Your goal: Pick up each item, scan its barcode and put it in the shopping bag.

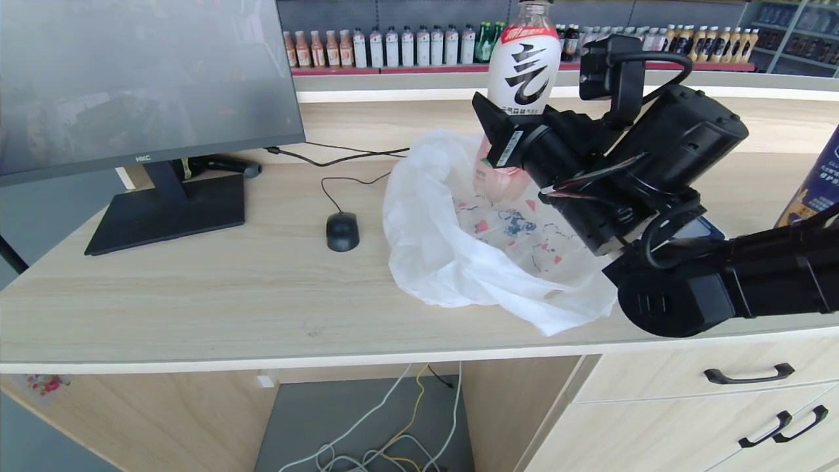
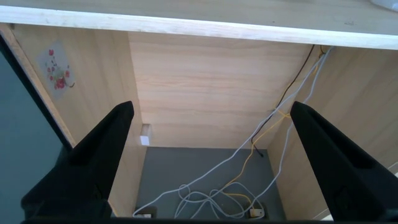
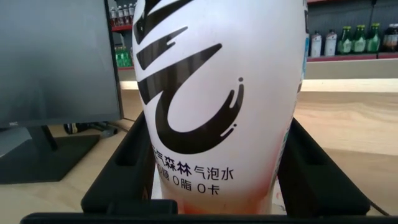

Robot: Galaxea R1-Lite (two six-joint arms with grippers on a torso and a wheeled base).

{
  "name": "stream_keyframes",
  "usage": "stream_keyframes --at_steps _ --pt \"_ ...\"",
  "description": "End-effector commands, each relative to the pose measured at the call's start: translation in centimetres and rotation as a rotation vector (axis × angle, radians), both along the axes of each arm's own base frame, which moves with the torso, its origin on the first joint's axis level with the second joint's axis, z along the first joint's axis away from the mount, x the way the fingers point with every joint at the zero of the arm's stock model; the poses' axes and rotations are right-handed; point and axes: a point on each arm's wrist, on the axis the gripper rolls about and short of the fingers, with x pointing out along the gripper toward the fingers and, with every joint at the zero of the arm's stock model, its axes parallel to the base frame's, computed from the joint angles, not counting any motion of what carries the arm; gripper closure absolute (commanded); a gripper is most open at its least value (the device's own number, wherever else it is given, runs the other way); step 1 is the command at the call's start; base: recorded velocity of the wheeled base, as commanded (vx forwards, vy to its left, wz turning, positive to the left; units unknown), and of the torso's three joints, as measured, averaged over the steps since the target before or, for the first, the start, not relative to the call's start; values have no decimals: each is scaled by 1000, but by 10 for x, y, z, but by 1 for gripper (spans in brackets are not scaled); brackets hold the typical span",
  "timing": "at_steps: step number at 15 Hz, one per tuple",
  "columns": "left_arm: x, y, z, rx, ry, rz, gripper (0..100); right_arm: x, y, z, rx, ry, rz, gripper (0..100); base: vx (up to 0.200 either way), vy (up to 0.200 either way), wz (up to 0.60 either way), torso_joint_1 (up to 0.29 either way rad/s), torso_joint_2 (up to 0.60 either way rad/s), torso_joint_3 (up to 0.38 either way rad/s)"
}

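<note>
The right pincer (image 1: 506,141) is clamping the bottle (image 1: 524,65) upright, holding it over the far rim of the open shopping bag (image 1: 446,262).

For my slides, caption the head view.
Right gripper holds a bottle upright at the white shopping bag on the wooden counter.

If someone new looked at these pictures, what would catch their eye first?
Most striking is the tall white-labelled drink bottle with a bold black brushstroke, held upright by the right gripper at the far side of the crumpled white plastic shopping bag on the pale wooden counter. To the left stand a large dark monitor and a black mouse.
</note>
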Motion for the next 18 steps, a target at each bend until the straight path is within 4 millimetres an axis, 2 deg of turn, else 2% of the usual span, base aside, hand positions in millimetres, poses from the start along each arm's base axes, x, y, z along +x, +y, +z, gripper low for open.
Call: stream_keyframes --at_steps 1,5,13,18 --pt "0 0 0 -1 0 0 0 17 6 -8 3 3 -8 100 0 0 0 0 0 0" --pt "0 0 0 -1 0 0 0 28 15 -25 -15 31 25 100 0 0 0 0 0 0" --pt "0 0 0 -1 0 -2 0 38 22 -49 -17 85 38 100 0 0 0 0 0 0" --pt "0 0 0 -1 0 0 0 42 25 -58 -26 98 38 100 0 0 0 0 0 0"
